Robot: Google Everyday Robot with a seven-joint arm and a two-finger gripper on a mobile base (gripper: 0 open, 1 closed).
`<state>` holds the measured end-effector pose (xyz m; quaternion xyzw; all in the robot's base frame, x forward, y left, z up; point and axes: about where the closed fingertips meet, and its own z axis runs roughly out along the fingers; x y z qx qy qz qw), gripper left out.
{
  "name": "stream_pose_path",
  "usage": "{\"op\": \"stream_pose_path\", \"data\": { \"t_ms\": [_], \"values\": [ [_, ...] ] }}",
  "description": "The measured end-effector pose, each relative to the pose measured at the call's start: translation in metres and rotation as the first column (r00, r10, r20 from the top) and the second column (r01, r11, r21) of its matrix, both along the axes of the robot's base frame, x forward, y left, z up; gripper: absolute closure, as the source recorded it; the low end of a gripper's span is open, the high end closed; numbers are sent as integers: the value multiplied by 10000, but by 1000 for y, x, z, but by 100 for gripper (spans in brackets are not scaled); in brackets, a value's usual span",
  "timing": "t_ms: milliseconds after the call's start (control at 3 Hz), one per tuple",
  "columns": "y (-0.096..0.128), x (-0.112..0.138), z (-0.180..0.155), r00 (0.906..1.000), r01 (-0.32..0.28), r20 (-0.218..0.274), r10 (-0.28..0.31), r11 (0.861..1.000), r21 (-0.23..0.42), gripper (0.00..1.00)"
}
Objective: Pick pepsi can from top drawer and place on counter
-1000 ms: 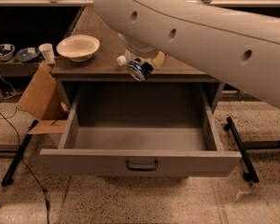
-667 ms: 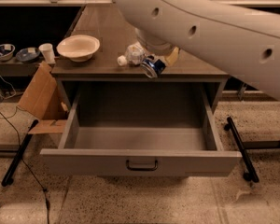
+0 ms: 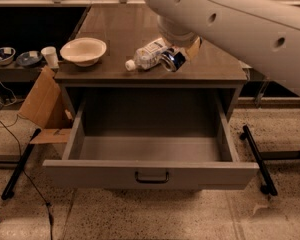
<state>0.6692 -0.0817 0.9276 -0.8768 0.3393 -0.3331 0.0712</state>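
Upper centre of frame: gripper (image 3: 180, 54) clamped on can (image 3: 171, 60), tilted just above counter (image 3: 115, 29), beside bottle (image 3: 147, 55). Out of open drawer (image 3: 150, 173) already; only setting down and release left.

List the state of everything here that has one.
top drawer: pulled open, nothing visible inside.
gripper: low over the counter, beside the bottle.
pepsi can: tilted, at the gripper, over the counter.
bottle: lying on its side.
bowl: upright on the counter.
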Motion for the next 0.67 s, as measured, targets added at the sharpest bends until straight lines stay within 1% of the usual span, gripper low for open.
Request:
{"op": "stream_pose_path", "data": {
  "t_ms": [333, 667],
  "values": [
    [-32, 19, -16, 9979, 622, -179, -618, 9978, 208, 100],
    [-58, 23, -34, 9918, 1196, -488, -1179, 9923, 322, 100]
  ]
}}
